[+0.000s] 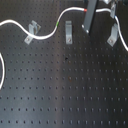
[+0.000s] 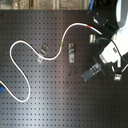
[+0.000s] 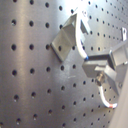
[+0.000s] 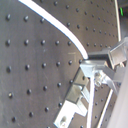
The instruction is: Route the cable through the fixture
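Note:
The white cable [image 2: 30,49] winds across the black perforated board in both exterior views. It passes a green band [image 2: 61,46] and a red band [image 2: 90,24] and rises to my gripper [image 2: 104,36] at the second exterior view's upper right. In the first exterior view the cable [image 1: 47,35] runs by the left metal fixture [image 1: 32,31]. In the first wrist view my gripper [image 3: 102,70] is shut on the cable [image 3: 80,47] beside a metal fixture [image 3: 67,37]. The second wrist view shows the cable [image 4: 55,22] leading into the gripper [image 4: 97,69] beside a fixture [image 4: 75,102].
More metal fixtures stand on the board: one in the middle [image 2: 71,52] [image 1: 68,32], one at the right [image 2: 117,76] [image 1: 114,35] near the gripper. A dark block on the arm [image 1: 89,20] [image 2: 92,72] hangs over the board.

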{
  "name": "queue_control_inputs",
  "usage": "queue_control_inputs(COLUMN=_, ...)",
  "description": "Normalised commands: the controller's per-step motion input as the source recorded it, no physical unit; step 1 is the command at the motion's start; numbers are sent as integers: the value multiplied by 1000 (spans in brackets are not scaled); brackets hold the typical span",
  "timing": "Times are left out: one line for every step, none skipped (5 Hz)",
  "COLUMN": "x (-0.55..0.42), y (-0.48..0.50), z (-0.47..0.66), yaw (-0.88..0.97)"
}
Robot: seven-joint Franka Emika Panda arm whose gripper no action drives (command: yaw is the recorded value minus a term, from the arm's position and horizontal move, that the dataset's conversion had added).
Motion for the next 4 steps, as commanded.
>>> queue_control_inputs(x=116, y=135, z=138, yaw=-903)
queue_control_inputs(x=-1, y=29, z=126, yaw=-963)
queue_control_inputs(x=-12, y=89, z=19, yaw=-911)
queue_control_inputs(x=27, y=182, z=-111, yaw=-809)
